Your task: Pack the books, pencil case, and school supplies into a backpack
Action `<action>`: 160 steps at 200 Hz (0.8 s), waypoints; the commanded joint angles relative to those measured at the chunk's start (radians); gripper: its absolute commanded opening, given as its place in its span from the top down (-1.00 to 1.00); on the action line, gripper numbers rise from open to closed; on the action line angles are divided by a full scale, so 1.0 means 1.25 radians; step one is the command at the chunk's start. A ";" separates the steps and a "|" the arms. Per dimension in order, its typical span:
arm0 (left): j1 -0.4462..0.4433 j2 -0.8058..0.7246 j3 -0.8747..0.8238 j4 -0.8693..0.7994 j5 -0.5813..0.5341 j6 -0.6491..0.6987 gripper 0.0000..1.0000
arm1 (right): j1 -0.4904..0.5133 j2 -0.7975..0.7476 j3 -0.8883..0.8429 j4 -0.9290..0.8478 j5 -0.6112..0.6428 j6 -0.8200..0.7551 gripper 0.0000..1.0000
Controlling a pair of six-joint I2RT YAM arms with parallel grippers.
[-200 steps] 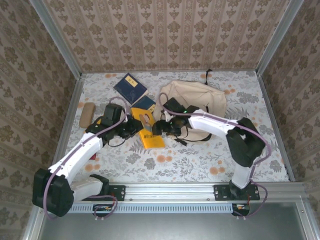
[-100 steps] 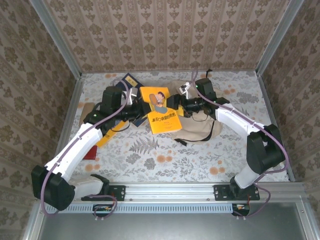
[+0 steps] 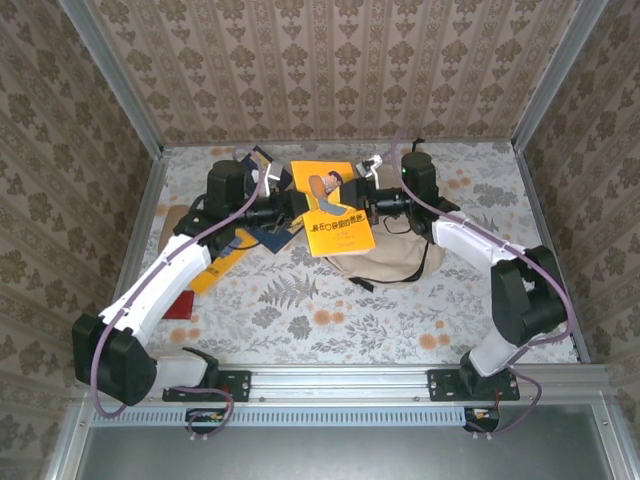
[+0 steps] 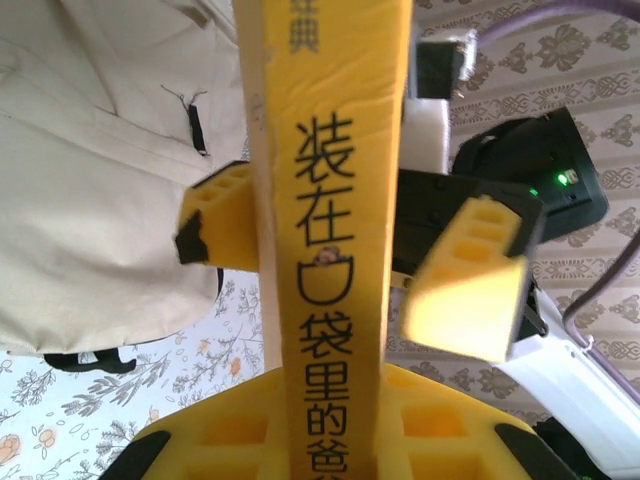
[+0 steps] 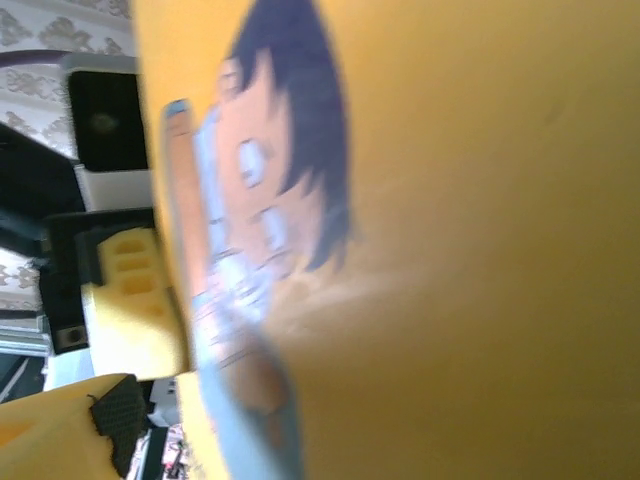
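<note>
Floral table (image 3: 330,320) under everything. At 3 o'clock of its middle, slumped flat, the beige backpack (image 3: 410,258). White left arm (image 3: 160,290) stretched in from 7 o'clock and white right arm (image 3: 470,240) from 5 o'clock, meeting above the backpack's 10 o'clock part. Between them, raised off the table and tilted, a yellow book (image 3: 335,215), cartoon cover facing up, black characters across its lower half. At 8 o'clock of that, flat on the table and half under the left arm, a second yellow book (image 3: 218,270). Just beside it toward 2 o'clock, a navy book (image 3: 270,238), partly hidden by that arm; another navy book (image 3: 252,160) at 11 o'clock of the middle, near the back wall. Tan pencil case (image 3: 170,225) by the table's 9 o'clock edge, partly behind the left arm. At 6 o'clock of the case, a small red item (image 3: 180,305) under the same arm; cannot tell what. Smallest, the left gripper (image 3: 296,207), pinched tight on the raised book's 9 o'clock edge, the thin book edge-on between its yellow pads (image 4: 440,440) in the left wrist view. Opposite, at the book's 3 o'clock edge, the right gripper (image 3: 361,202), jaws spread wide, one finger (image 4: 470,285) on each side of the cover; cannot tell whether either touches it.
</note>
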 commanded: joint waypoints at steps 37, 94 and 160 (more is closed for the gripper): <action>0.046 -0.007 0.016 0.029 0.039 0.035 0.81 | -0.018 -0.102 -0.006 -0.120 0.008 -0.044 -0.51; 0.054 0.002 -0.006 0.071 0.030 0.018 0.54 | -0.034 -0.083 0.007 -0.154 0.087 0.006 0.69; -0.048 0.019 -0.097 0.302 -0.103 -0.175 -0.44 | -0.034 -0.118 -0.104 0.116 0.304 0.276 0.90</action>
